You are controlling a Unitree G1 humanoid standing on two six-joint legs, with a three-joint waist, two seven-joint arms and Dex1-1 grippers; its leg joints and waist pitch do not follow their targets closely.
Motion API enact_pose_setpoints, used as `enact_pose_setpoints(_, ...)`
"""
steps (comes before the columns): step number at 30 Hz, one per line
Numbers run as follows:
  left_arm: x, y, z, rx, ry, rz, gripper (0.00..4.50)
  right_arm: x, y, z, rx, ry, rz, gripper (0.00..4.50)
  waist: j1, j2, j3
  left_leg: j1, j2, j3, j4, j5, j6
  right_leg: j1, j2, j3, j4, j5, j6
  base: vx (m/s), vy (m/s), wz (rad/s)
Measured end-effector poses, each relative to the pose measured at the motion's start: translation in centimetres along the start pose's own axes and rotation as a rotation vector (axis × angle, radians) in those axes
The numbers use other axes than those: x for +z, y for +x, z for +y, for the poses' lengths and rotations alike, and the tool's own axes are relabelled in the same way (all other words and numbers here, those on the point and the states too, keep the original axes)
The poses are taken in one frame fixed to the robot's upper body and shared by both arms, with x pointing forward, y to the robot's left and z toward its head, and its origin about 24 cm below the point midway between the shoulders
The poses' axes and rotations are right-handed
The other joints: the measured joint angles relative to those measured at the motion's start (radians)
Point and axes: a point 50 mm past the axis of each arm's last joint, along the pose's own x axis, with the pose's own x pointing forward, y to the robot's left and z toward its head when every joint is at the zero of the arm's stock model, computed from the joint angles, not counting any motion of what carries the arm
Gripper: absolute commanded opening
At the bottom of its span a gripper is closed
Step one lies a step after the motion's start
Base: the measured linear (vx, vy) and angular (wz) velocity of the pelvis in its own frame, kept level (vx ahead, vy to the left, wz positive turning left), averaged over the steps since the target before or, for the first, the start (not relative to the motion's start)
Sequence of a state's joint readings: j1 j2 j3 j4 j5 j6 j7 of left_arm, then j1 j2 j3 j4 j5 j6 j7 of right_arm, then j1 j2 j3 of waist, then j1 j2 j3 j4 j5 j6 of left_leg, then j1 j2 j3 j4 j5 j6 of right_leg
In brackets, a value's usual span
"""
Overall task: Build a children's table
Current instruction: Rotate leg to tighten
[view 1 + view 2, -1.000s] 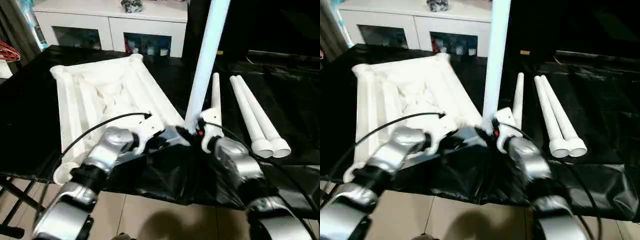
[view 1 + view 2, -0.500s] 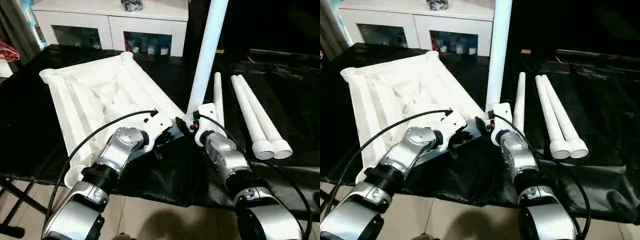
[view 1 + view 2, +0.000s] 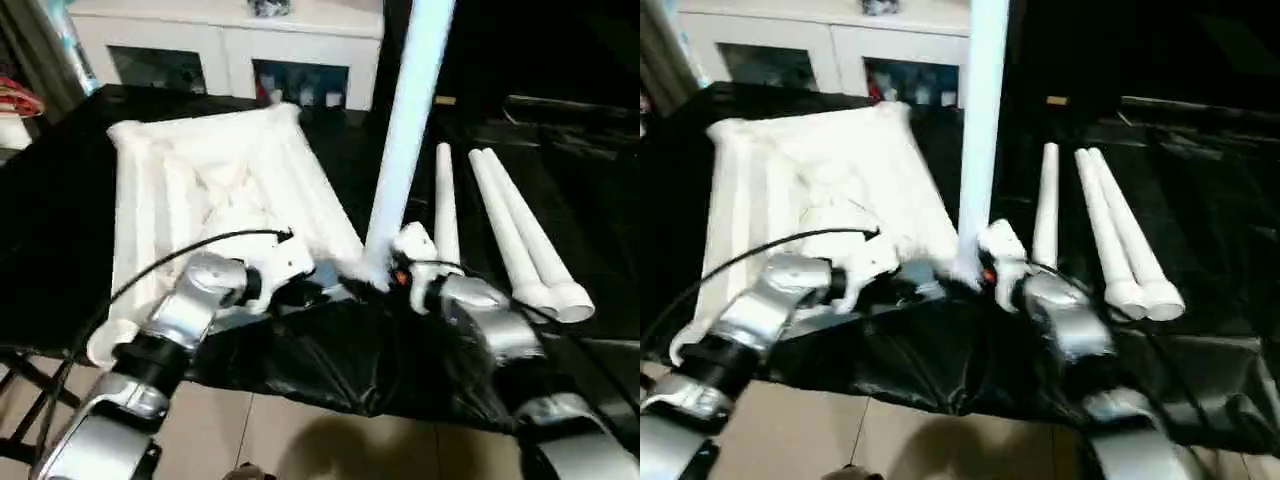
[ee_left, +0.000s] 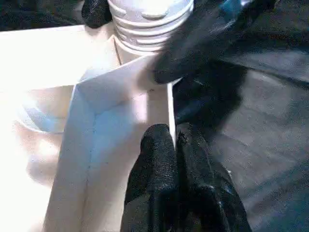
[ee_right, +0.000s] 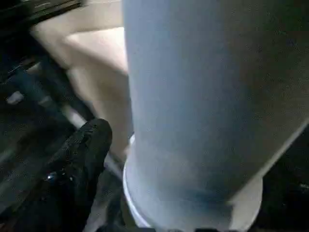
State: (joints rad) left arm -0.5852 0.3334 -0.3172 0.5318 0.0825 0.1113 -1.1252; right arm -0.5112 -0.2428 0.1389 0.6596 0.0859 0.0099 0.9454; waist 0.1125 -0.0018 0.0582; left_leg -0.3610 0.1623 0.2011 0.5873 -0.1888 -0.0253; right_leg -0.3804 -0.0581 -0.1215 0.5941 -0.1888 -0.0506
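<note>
On the black-covered desk (image 3: 80, 210), the closed left hand (image 4: 175, 145) pinches the upturned white plastic tabletop's rim (image 4: 120, 87) while the open right hand (image 3: 395, 275) flanks the upright round white leg (image 3: 405, 130).

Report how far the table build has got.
One leg stands upright in the near corner socket of the upturned table top. The right gripper sits at its base; the shut left gripper rests on the top's edge. Three legs lie loose on the black sheet, not yet fitted.
</note>
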Motion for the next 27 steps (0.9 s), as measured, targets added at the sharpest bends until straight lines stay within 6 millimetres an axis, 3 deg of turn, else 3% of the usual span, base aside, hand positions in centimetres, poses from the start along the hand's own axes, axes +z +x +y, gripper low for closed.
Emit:
enact_pose_setpoints(6, -0.2, -0.7, -0.4, -0.097, 0.034, 0.005, 0.00, -0.2, -1.7, 1.1, 0.155, -0.041, 0.032, 4.07, 0.019, 0.000, 0.000, -0.001, 0.000, 0.000, 0.000, 0.000, 0.000, -0.001, 0.000, 0.000, 0.000, 0.000, 0.001, 0.000, 0.000, 0.00)
enact_pose_setpoints(9, -0.1, -0.7, -0.7, -0.136, 0.053, 0.011, 0.00, -0.3, -2.3, 1.5, 0.214, -0.031, 0.050, 3.75, 0.029, 0.000, 0.000, -0.001, 0.000, 0.000, 0.000, 0.000, 0.000, -0.001, 0.000, 0.000, 0.000, -0.001, 0.001, 0.000, 0.000, 0.00)
enact_pose_setpoints(21, -0.4, -1.2, -1.3, -0.214, 0.064, 0.015, 0.00, -0.3, -2.9, 2.6, 0.287, 0.010, 0.061, 2.87, 0.031, 0.001, -0.001, -0.001, 0.000, 0.000, 0.000, 0.000, 0.000, -0.001, 0.000, 0.000, 0.000, -0.001, 0.001, 0.000, 0.000, 0.00)
enact_pose_setpoints(27, -0.5, -1.3, -1.3, -0.203, 0.053, 0.017, 0.00, -0.4, -2.7, 2.6, 0.268, 0.023, 0.056, 2.79, 0.030, 0.001, -0.001, 0.001, 0.000, 0.000, 0.000, 0.000, 0.000, 0.000, 0.000, 0.000, 0.000, -0.001, 0.001, 0.000, 0.000, 0.00)
